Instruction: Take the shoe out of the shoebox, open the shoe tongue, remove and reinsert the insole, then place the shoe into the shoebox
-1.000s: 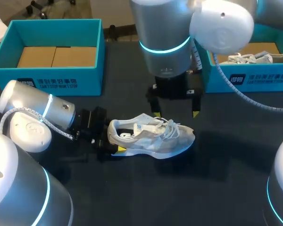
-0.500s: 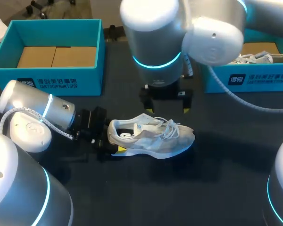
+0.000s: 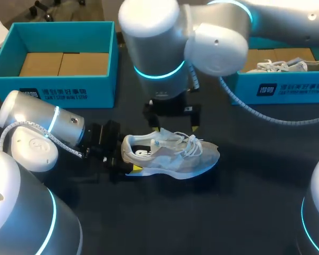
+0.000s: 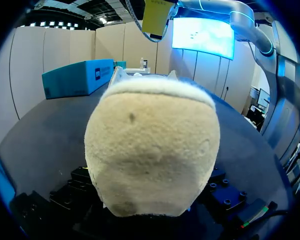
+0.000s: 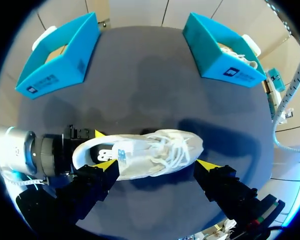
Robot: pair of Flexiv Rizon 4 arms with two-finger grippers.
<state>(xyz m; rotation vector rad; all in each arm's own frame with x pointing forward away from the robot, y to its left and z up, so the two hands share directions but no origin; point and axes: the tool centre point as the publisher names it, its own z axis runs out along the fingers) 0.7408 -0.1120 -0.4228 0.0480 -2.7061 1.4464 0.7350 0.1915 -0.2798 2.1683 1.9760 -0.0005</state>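
A pale grey and white shoe (image 3: 170, 154) stands on its sole on the dark table, toe to the right. My left gripper (image 3: 127, 154) is shut on its heel, one yellow tip showing at the near side. In the left wrist view the cream heel (image 4: 152, 150) fills the space ahead and hides the fingers. My right gripper (image 3: 174, 127) hangs open just above the tongue and laces, touching nothing. In the right wrist view the shoe (image 5: 140, 152) lies below, between that gripper's spread yellow tips (image 5: 156, 164).
A teal shoebox (image 3: 64, 93) with a bare cardboard floor stands at the back left. A second teal shoebox (image 3: 287, 87) at the back right holds another shoe. Both boxes (image 5: 55, 65) (image 5: 220, 55) lie beyond the shoe in the right wrist view.
My right arm has swung left and come down closer over the shoe, its fingers still spread. The left gripper and the shoe have not moved.
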